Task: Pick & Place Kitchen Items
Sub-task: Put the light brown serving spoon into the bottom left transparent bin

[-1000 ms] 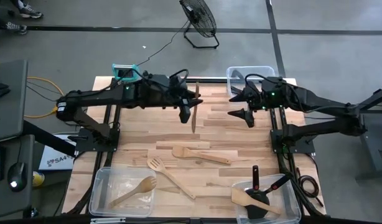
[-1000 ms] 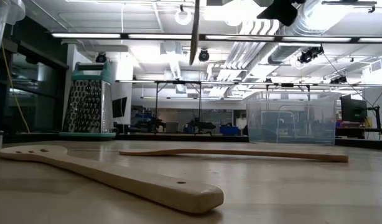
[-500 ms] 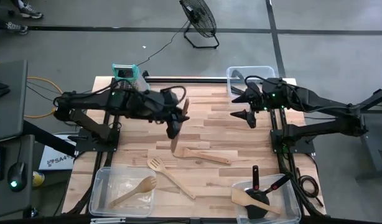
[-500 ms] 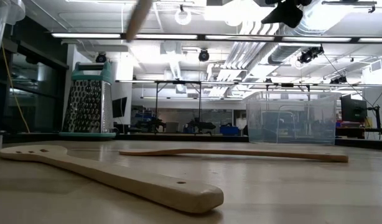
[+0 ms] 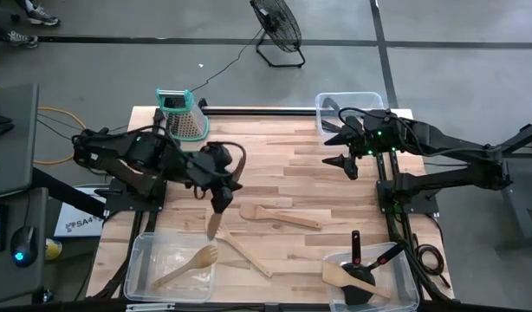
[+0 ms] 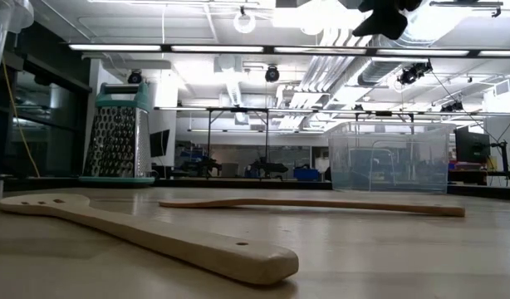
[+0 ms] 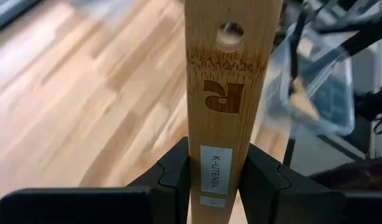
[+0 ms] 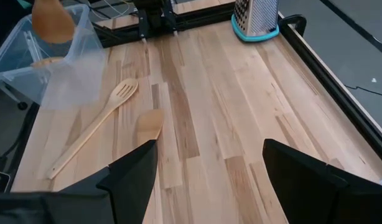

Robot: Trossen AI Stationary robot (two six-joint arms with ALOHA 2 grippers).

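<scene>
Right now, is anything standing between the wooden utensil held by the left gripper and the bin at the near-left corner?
Nothing visible does. The left gripper holds the wooden utensil high above the table, still short of the clear bin, whose top is open.

I work in a big lab or workshop hall, not in a home kitchen. Behind my wooden table (image 6: 388, 249) I see a high ceiling with long lamp strips (image 6: 238, 48) and bare air ducts (image 6: 346, 58). From above, the floor is grey concrete (image 5: 422, 78), with a standing fan (image 5: 277, 28) at twelve o'clock and a desk (image 5: 8, 139) at nine o'clock.
</scene>
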